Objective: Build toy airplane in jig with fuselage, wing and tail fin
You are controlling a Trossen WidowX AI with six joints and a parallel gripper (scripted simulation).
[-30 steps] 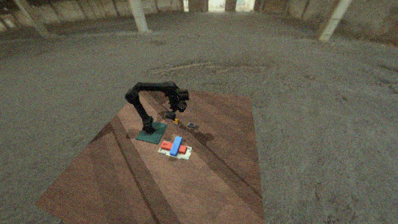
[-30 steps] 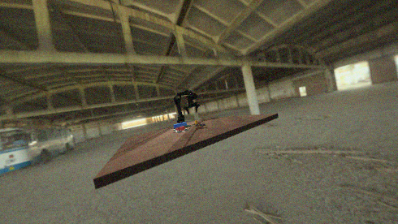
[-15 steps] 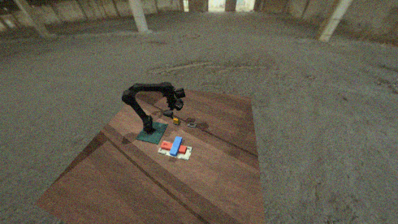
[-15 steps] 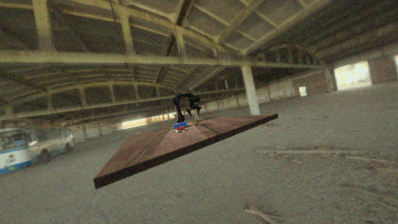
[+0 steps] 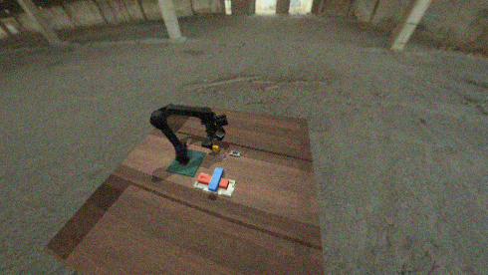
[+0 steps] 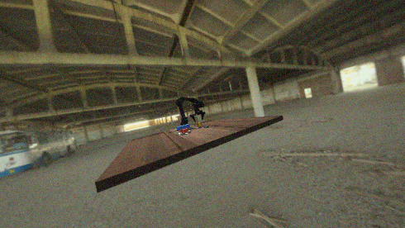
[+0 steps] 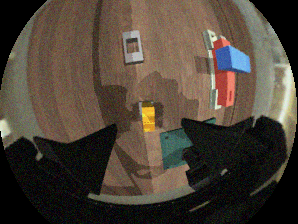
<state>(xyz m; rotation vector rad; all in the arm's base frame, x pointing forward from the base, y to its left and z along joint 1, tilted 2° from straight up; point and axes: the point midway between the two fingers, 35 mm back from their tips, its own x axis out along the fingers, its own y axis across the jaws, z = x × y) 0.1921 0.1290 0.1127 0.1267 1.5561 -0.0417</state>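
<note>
The red fuselage (image 5: 223, 183) (image 7: 226, 89) lies lengthwise in the pale cradle (image 5: 232, 190) (image 7: 215, 100). The blue wing (image 5: 216, 179) (image 6: 183, 127) (image 7: 233, 59) lies across its top; the wing's tab is hidden. A dark socket shows in the fuselage near one end. The yellow tail fin (image 5: 215, 148) (image 6: 199, 124) (image 7: 148, 118) stands apart from the cradle, with a bit of grey at its far end in the wrist view. My gripper (image 5: 214, 141) (image 6: 197, 119) (image 7: 149, 124) is open and empty above the fin, fingers to either side of it in the wrist view.
A grey block with a rectangular opening (image 5: 235, 153) (image 7: 125, 47) lies beyond the fin. A dark green mat (image 5: 196, 161) (image 7: 171, 150) lies under the arm's base, close to the cradle. The cradle assembly is at the right in the wrist view.
</note>
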